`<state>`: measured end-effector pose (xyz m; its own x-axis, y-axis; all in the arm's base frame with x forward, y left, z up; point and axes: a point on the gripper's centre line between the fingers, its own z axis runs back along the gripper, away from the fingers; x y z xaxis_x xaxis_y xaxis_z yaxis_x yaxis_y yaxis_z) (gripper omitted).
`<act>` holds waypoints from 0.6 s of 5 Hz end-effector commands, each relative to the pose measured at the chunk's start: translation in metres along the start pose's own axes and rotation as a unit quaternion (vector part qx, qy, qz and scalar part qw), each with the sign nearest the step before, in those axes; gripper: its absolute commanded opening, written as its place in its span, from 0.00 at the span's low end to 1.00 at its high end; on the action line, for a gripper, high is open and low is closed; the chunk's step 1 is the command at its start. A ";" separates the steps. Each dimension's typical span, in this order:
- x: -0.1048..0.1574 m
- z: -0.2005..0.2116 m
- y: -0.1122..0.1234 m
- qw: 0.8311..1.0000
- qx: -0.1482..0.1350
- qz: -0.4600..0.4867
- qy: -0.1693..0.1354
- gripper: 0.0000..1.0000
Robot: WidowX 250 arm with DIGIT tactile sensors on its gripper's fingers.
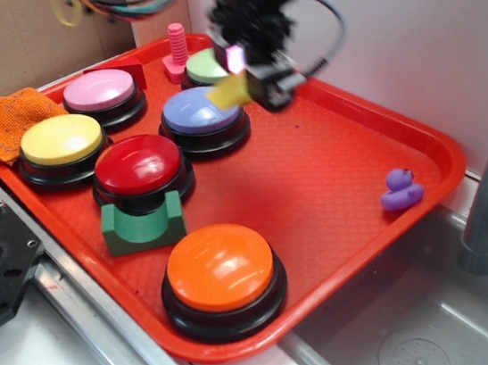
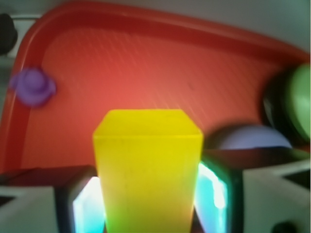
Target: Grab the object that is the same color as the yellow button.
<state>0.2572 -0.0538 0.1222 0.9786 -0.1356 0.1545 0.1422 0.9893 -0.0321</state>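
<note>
Tool: the tool (image 1: 239, 81) is closed on the yellow wedge (image 2: 148, 170), which sits between its pads in the wrist view.
Wedge position: lifted clear of the red tray (image 1: 333, 185), hanging above the blue-violet button (image 1: 201, 112).
Colour match: same yellow as the yellow button (image 1: 60, 140) at the tray's left.
Grip quality: looks centred, though the wrist view is blurred, so contact depth is unclear.
Doing it well: keep pressure steady, raise straight, avoid the pink screw (image 1: 175, 50) and the green button (image 1: 207, 68) nearby.
</note>
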 end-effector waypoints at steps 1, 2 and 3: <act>-0.032 0.056 0.018 0.997 0.007 0.072 -0.003 0.00; -0.044 0.065 0.027 0.996 -0.002 0.092 -0.004 0.00; -0.051 0.065 0.023 0.994 0.003 0.109 -0.023 0.00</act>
